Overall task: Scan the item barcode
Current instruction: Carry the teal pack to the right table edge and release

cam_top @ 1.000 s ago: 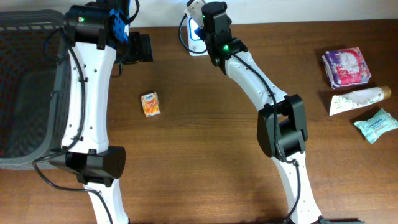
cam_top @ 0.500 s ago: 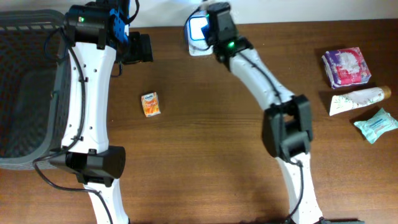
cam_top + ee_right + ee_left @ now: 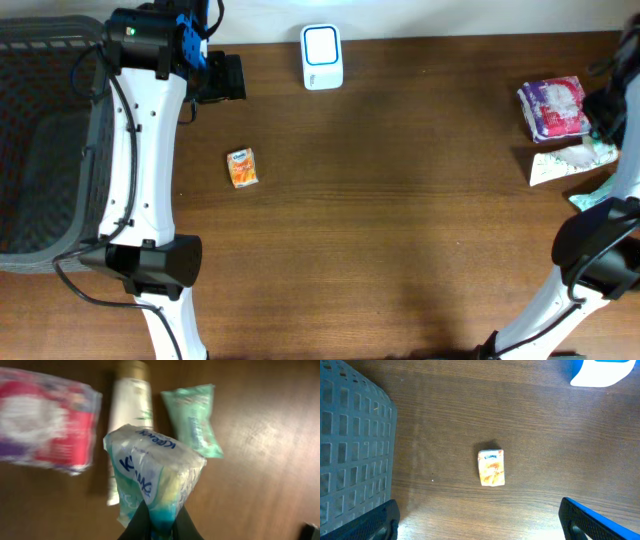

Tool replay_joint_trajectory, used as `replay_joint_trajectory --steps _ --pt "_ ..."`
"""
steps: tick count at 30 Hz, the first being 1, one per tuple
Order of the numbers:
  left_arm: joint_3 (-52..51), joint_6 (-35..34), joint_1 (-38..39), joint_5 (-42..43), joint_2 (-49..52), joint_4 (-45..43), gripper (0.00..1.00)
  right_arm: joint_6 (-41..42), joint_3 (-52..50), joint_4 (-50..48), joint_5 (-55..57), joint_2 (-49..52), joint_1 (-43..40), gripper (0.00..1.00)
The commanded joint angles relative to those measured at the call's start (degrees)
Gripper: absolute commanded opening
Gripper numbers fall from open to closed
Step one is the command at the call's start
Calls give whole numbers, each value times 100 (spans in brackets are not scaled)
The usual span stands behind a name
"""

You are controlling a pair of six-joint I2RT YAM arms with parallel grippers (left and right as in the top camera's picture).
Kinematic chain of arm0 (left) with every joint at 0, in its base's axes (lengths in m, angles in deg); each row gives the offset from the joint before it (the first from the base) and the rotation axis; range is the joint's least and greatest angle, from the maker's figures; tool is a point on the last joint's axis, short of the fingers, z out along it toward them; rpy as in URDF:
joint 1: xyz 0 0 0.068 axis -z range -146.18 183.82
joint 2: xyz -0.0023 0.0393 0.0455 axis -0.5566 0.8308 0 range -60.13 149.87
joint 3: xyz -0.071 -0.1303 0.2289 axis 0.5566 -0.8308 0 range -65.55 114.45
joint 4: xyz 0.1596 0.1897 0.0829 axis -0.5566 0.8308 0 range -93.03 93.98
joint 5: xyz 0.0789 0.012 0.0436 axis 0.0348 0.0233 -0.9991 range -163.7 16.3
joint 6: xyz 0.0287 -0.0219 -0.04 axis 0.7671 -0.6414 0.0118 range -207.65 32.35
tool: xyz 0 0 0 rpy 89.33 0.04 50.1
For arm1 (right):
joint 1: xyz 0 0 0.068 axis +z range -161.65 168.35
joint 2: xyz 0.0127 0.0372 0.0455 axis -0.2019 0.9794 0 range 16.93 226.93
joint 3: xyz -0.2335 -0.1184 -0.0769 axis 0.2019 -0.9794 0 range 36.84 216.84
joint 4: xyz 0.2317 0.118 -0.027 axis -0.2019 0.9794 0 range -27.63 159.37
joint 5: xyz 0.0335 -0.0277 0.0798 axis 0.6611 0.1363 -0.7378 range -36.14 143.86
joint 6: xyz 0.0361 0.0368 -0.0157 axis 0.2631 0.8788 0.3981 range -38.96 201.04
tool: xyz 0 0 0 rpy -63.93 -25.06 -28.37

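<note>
The clear-plastic tissue packet with blue lettering [image 3: 150, 472] is pinched at its lower edge by the closed right gripper [image 3: 157, 522]. It is held above 3 items at the right end of the brown wooden table [image 3: 400, 200]: a pink-and-white wrapped pack [image 3: 45, 420], a white tube with a gold cap [image 3: 129, 405] and a green wipes sachet [image 3: 192, 417]. This edge grip likely keeps the broad faces exposed for the white, blue-windowed scanner [image 3: 322, 57], well apart at the far edge. The left gripper [image 3: 480, 522], wide and empty, hangs over a small orange carton [image 3: 491, 467].
</note>
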Motion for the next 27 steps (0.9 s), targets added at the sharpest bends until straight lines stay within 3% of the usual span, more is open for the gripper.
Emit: replay_joint_trajectory --steps 1,6,7,9,10,12,14,17,19,22,25,26,27 --pt "61 -35 -11 2 -46 -7 99 122 -649 -4 50 20 -94 4" --pt "61 -35 -11 0 -46 -7 99 118 -1856 -728 55 20 -138 4" --pt "61 -35 -11 0 -46 -7 99 118 -2000 -879 170 20 -160 7" --pt "61 -35 -11 0 -46 -7 99 116 -2039 -951 560 20 -188 28" --pt "61 -35 -11 0 -46 -7 99 111 -2037 -962 649 20 -208 29" --pt "61 -35 -11 2 -46 -7 99 70 -2037 -999 599 20 -214 44" --pt "61 -35 -11 0 -46 -7 99 -278 -2033 -1069 511 17 -157 46" --pt "61 -35 -11 0 -46 -7 99 -1572 -2015 -1499 -752 -13 -2 54" --pt "61 -35 -11 0 -46 -7 99 -2225 -1943 -1663 -2229 -57 133 56" --pt "61 -35 -11 0 -46 -7 99 -2273 -1788 -1707 -3521 -201 442 53" --pt "61 -35 -11 0 -46 -7 99 -2271 -1567 -1709 -3891 -424 815 55" --pt "61 -35 -11 0 -46 -7 99 -2271 -1534 -1797 -3921 -507 1012 59" --pt "61 -35 -11 0 -46 -7 99 -2273 -1534 -1858 -3919 -516 1130 92"
